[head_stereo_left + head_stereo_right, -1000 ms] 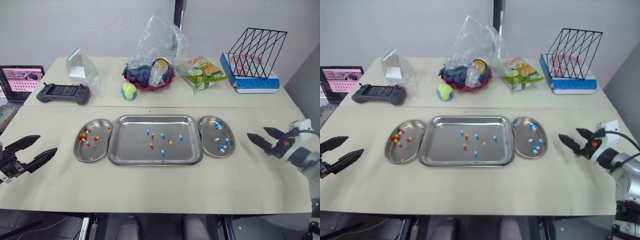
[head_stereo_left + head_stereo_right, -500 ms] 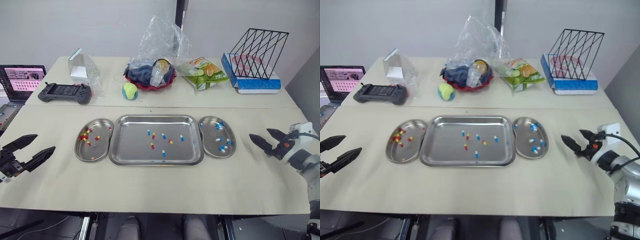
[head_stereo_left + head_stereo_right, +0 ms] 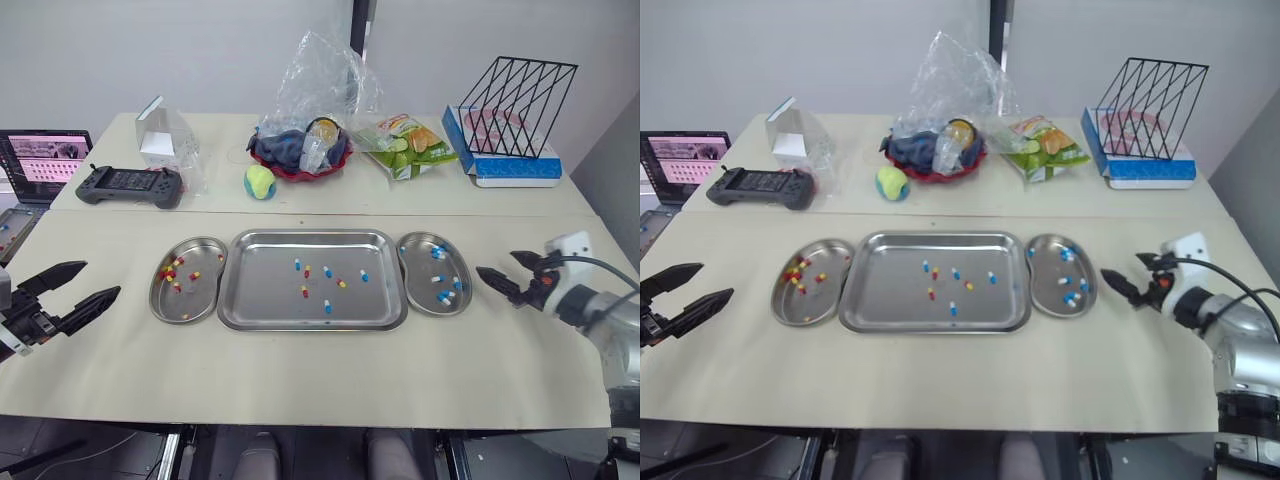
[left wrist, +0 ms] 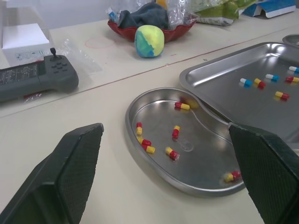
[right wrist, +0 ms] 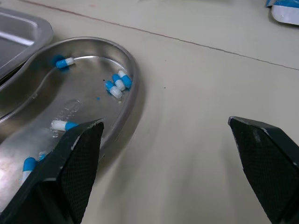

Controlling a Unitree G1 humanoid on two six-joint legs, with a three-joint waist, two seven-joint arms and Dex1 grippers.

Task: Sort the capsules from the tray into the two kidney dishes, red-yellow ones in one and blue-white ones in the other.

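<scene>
Tray [image 3: 260, 295]: middle of the table [image 3: 300, 380], between the grippers, well apart from both; mixed capsules [image 3: 327, 307] lie inside
Left dish [image 3: 203, 303]: just beside tray, holds red-yellow capsules [image 4: 182, 106]
Right dish [image 3: 420, 278]: just beside tray, holds blue-white capsules [image 5: 117, 86]
Left gripper [image 3: 101, 279]: fingers wide, empty, left of left dish
Right gripper [image 3: 495, 263]: fingers wide, empty, near right dish
Ball [image 3: 259, 181]: behind tray, far from both grippers

Left pincer [image 3: 72, 286] and right pincer [image 3: 503, 270] both hover agape.
</scene>
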